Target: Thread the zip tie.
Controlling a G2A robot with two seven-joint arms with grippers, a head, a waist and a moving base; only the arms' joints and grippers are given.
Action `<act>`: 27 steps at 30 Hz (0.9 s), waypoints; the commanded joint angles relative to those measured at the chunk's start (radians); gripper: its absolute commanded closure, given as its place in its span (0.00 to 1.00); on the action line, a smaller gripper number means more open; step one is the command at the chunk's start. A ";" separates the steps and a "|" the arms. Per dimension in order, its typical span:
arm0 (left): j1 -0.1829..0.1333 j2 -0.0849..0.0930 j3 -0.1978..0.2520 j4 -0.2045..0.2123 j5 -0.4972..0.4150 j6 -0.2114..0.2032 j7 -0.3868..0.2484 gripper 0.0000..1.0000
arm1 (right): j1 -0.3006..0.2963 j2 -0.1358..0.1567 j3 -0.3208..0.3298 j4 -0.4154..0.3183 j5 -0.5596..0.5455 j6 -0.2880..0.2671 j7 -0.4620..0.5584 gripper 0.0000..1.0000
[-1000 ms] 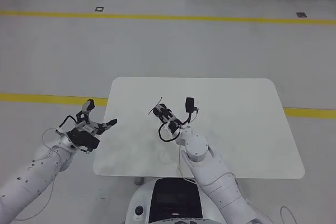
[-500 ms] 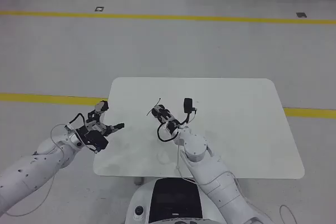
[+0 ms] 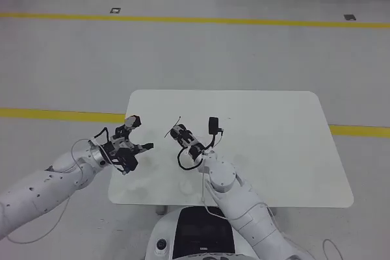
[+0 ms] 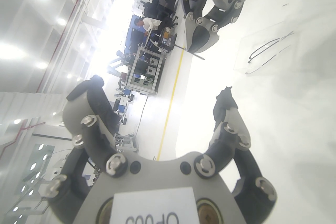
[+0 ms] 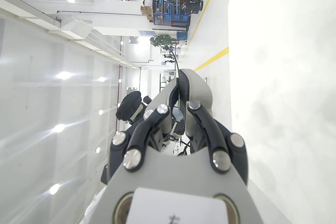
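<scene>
1. The white rectangular table with rounded corners (image 3: 279, 156) lies beneath both grippers. Both work over the end nearest the left arm.
2. The left gripper (image 3: 142, 133) hangs above the table's edge, pointing toward the right gripper. Its two black-padded fingers (image 4: 225, 104) are spread wide apart, with nothing between them.
3. The right gripper (image 3: 175, 132) sits directly ahead of the left gripper's opening, near it but not touching. In the left wrist view, its tips (image 4: 195, 45) stand just beyond the gap between the left fingers. Its fingers are pressed together, pinching the zip tie.
4. A transparent flat sheet (image 4: 286, 59) lies on the table surface, off to one side of the right gripper and apart from it. It cannot be determined whether it is a tray or a bag. Thin dark looped strands (image 4: 265, 48) lie on or in it.
5. The thin black plastic zip tie (image 3: 177, 123) is clamped between the right gripper's closed fingertips (image 5: 182, 78).
   - A short length (image 4: 198, 56) projects past the tips on both sides.
   - In the right wrist view, the strap (image 5: 175, 62) rises from the fingertips in a slight curve.
   - The free end is nearer the left gripper than the clamp, but touches neither left finger.
</scene>
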 commanded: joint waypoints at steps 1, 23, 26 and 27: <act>-0.010 -0.003 0.009 0.002 0.000 0.000 -0.024 0.00 | 0.005 -0.001 -0.010 0.008 -0.006 -0.013 0.005 1.00; -0.022 -0.033 0.009 -0.017 0.000 -0.025 -0.055 0.00 | 0.010 -0.004 -0.042 0.020 -0.003 -0.059 -0.020 1.00; -0.020 -0.034 0.007 -0.017 0.000 -0.025 -0.063 0.00 | 0.005 -0.003 -0.042 0.014 -0.007 -0.061 -0.028 1.00; -0.019 -0.035 0.004 -0.018 0.000 -0.022 -0.073 0.00 | 0.002 -0.003 -0.043 0.010 -0.014 -0.061 -0.036 1.00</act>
